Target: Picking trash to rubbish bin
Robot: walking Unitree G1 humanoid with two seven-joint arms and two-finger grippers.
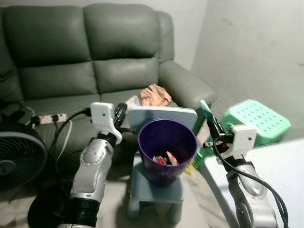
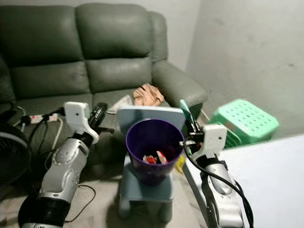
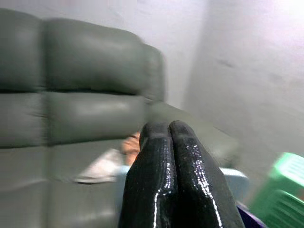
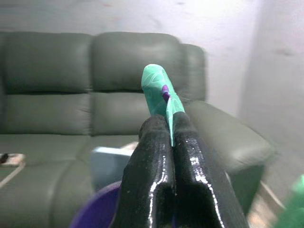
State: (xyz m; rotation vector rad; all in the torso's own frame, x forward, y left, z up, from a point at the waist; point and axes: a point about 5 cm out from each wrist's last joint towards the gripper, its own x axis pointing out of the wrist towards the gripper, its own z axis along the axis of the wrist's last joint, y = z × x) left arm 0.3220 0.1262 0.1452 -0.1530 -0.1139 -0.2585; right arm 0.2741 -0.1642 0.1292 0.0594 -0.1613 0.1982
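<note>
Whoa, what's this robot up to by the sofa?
It is tidying up trash. Its right hand is pinched shut on a green wrapper, held up beside the rim of a purple bin. The bin stands on a small blue stool in front of the sofa and already has a few scraps in the bottom. The left hand is raised on the bin's other side, shut and holding nothing. A crumpled cloth lies on the sofa seat behind.

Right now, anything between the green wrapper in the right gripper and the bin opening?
Nothing visible. The right gripper holds the green wrapper just beside the purple bin, at its rim on the robot's right; the bin's mouth is open, with some trash at the bottom. The left gripper sits shut on the other side.
</note>
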